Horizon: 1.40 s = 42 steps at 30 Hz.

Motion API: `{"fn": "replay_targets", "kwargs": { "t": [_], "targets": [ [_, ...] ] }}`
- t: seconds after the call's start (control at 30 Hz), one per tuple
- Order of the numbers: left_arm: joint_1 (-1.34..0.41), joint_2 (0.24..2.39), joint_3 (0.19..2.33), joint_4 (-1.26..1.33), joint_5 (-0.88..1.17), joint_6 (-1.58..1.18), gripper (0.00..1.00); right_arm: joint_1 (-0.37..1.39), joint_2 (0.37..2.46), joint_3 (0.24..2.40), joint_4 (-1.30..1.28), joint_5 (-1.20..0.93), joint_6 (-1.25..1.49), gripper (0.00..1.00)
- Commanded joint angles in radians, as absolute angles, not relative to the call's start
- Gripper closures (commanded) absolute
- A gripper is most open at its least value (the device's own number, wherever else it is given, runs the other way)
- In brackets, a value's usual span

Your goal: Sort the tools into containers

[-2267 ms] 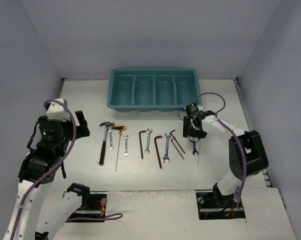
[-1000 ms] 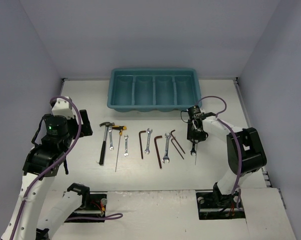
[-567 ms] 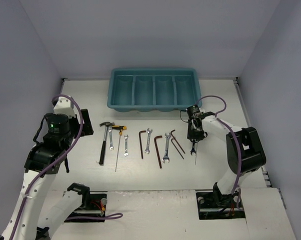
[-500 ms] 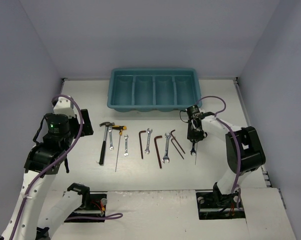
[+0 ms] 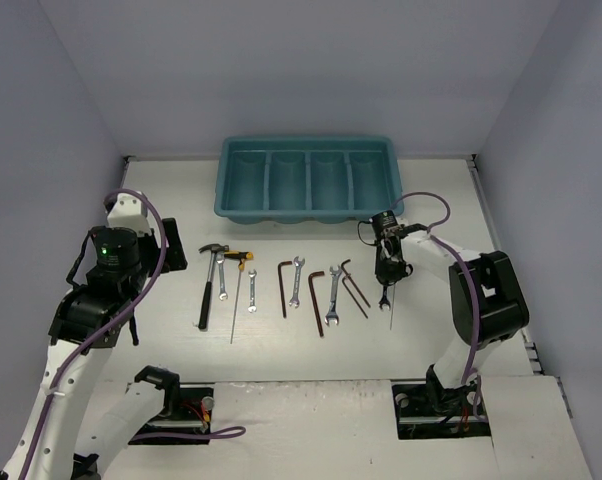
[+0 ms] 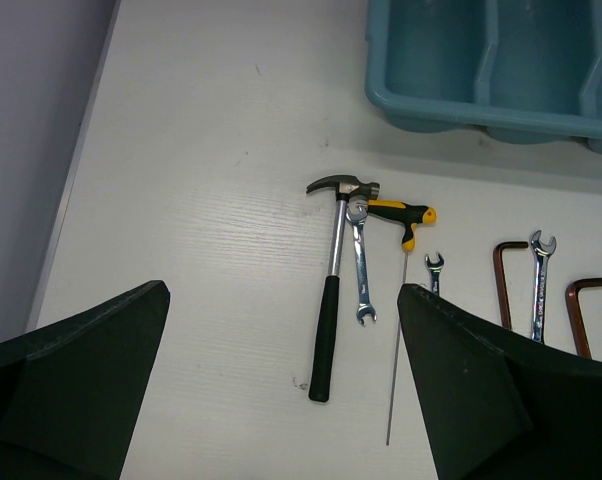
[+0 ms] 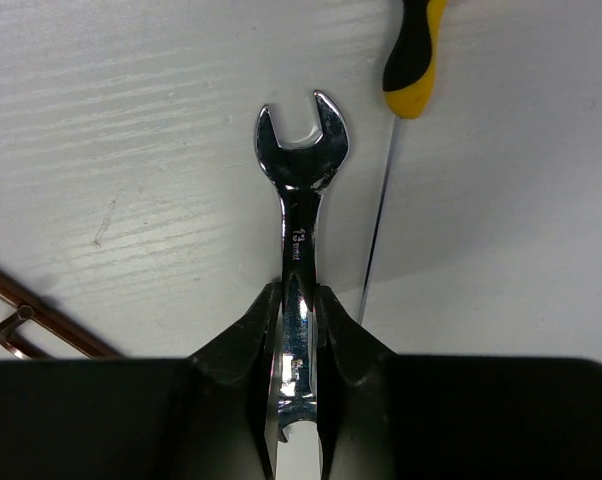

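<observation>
My right gripper (image 5: 386,268) (image 7: 301,296) is shut on the shank of a silver wrench (image 7: 301,195) (image 5: 385,296), pointing down at the table. Beside it lies a T-handle driver with a yellow-black handle (image 7: 414,55). My left gripper (image 5: 167,248) (image 6: 281,400) is open and empty, held above the table left of the hammer (image 6: 333,285) (image 5: 209,285). In a row lie further wrenches (image 5: 222,278) (image 5: 297,281) (image 5: 332,297), reddish-brown hex keys (image 5: 283,287) (image 5: 316,298) (image 5: 353,285) and a second T-handle driver (image 5: 239,290). The teal tray (image 5: 308,150) stands behind them, its compartments empty.
The tray's front rim (image 6: 481,110) shows at the top of the left wrist view. A hex key (image 7: 41,318) lies just left of my right gripper. Grey walls close in the left, right and back sides.
My right gripper has come down a little toward the near side, over the wrench. My left arm has barely moved. In the last half second only my right arm moves.
</observation>
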State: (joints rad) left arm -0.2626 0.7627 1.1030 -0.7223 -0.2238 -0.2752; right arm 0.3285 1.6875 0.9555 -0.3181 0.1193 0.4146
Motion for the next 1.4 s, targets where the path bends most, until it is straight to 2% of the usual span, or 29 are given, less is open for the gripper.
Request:
{"fn": "replay_targets", "kwargs": {
  "t": [0.0,0.23,0.4,0.63,0.87,1.03,1.13,1.23,1.27,1.37],
  "targets": [
    [-0.267,0.772,1.13,-0.695,-0.213,-0.29,0.03,0.37,1.665,1.003,-0.331,0.115,0.404,1.0],
    [-0.267,0.773,1.134,-0.697,-0.209,-0.291,0.03,0.391,1.539,1.197,-0.358,0.139,0.349,1.0],
    [-0.267,0.777,1.134,-0.698,-0.209,-0.29,0.03,0.388,1.578,1.457,-0.359,0.172,0.225,1.0],
    [-0.267,0.784,1.136,-0.7,-0.208,-0.297,0.03,0.326,1.836,1.84,-0.354,0.184,0.121,1.0],
    [-0.267,0.793,1.11,-0.712,-0.199,-0.314,0.03,0.25,2.226,2.207,-0.347,0.099,0.147,1.0],
    [-0.268,0.789,1.103,-0.722,-0.192,-0.318,0.02,0.25,2.365,2.323,-0.341,0.071,0.142,1.0],
    [-0.268,0.784,1.099,-0.725,-0.188,-0.326,0.03,0.25,2.391,2.332,-0.337,0.068,0.14,0.88],
    [-0.267,0.785,1.097,-0.727,-0.181,-0.331,0.02,0.25,2.362,2.321,-0.337,0.082,0.132,0.64],
    [-0.268,0.785,1.097,-0.724,-0.18,-0.334,0.03,0.25,2.335,2.311,-0.337,0.098,0.131,0.51],
    [-0.267,0.8,1.097,-0.724,-0.164,-0.339,0.03,0.251,2.249,2.269,-0.338,0.147,0.129,0.34]
  ]
}}
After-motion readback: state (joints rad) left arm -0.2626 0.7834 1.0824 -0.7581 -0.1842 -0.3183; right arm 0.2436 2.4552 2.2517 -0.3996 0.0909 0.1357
